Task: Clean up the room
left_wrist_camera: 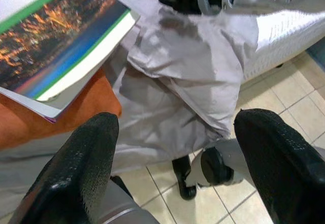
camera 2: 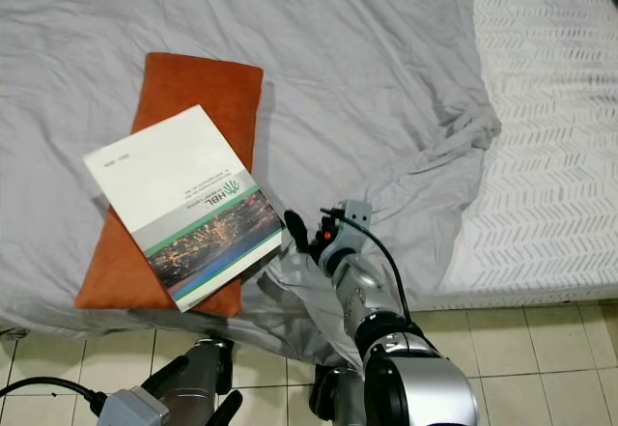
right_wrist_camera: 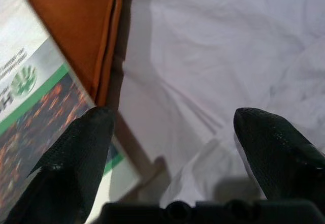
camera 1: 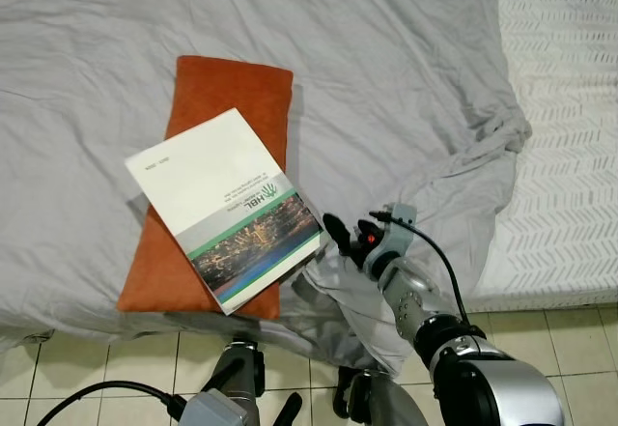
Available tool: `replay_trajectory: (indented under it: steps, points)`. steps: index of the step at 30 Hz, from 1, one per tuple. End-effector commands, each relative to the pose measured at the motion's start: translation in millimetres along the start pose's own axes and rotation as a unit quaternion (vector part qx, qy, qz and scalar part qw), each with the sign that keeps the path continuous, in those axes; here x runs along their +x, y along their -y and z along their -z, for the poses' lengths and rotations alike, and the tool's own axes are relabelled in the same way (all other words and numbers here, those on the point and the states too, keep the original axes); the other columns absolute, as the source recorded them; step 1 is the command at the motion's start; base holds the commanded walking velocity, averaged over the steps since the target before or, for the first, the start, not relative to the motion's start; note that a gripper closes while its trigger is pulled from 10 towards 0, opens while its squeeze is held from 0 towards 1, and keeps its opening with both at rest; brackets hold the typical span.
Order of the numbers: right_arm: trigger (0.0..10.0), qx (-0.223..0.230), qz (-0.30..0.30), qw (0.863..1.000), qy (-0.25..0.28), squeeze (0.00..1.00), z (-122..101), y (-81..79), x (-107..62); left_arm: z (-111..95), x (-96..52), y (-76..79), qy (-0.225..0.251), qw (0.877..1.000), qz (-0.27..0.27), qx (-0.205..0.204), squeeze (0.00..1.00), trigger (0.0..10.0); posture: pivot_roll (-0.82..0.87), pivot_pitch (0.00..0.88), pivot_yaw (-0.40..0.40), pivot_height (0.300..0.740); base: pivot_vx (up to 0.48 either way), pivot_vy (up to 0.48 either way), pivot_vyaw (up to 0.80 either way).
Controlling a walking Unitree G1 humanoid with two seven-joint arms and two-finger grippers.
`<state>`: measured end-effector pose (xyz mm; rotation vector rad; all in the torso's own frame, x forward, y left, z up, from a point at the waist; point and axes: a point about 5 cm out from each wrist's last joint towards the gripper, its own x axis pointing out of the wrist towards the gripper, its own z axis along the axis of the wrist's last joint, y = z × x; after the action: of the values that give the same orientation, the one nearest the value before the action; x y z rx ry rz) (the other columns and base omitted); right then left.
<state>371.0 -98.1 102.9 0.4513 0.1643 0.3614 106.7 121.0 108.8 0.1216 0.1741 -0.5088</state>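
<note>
An orange pillow (camera 1: 230, 98) lies on the grey bed sheet (camera 1: 406, 69) near the bed's front edge. A white book (camera 1: 222, 209) with a green stripe and a city photo on its cover rests on top of the pillow, one corner overhanging it. My right gripper (right_wrist_camera: 172, 120) is open just right of that corner, low over the rumpled sheet, with its left fingertip (right_wrist_camera: 89, 132) over the book's edge. My left gripper (left_wrist_camera: 177, 122) is open too and hangs higher than the bed, in front of its edge over the floor, holding nothing.
The sheet bunches into a fold (camera 1: 483, 146) on the right and drapes over the bed's front edge. A white patterned mattress (camera 1: 565, 156) lies bare at the right. Cream floor tiles (camera 1: 97, 358) run along the front of the bed.
</note>
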Motion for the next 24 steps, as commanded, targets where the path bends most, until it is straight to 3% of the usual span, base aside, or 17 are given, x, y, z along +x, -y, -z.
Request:
replay_trajectory:
  steps: [1,10,18,24]
  points:
    - [10.0,0.037,0.008,0.999,-0.022,0.00,12.5,5.2,-4.9,-2.8,-5.1,6.5,-0.005,1.000,0.004,-0.002,0.00,10.0,0.35,0.712,-0.088,0.740,0.000,0.000,0.00]
    - [10.0,0.071,-0.045,0.995,-0.049,0.00,16.8,-7.8,-1.0,-1.7,-4.3,9.4,-0.011,1.000,-0.002,-0.006,0.00,10.0,0.34,0.740,-0.090,0.740,0.000,0.000,0.00]
    - [10.0,0.086,-0.068,0.994,-0.025,0.00,2.3,-9.4,2.8,-1.8,-4.9,12.1,-0.015,1.000,-0.005,-0.006,0.00,10.0,0.33,0.749,-0.096,0.740,0.000,0.000,0.00]
    - [10.0,0.097,-0.120,0.988,-0.022,0.00,-3.6,-19.2,6.0,0.4,-5.5,14.2,-0.018,1.000,-0.005,-0.004,0.00,10.0,0.32,0.749,-0.101,0.740,0.000,0.000,0.00]
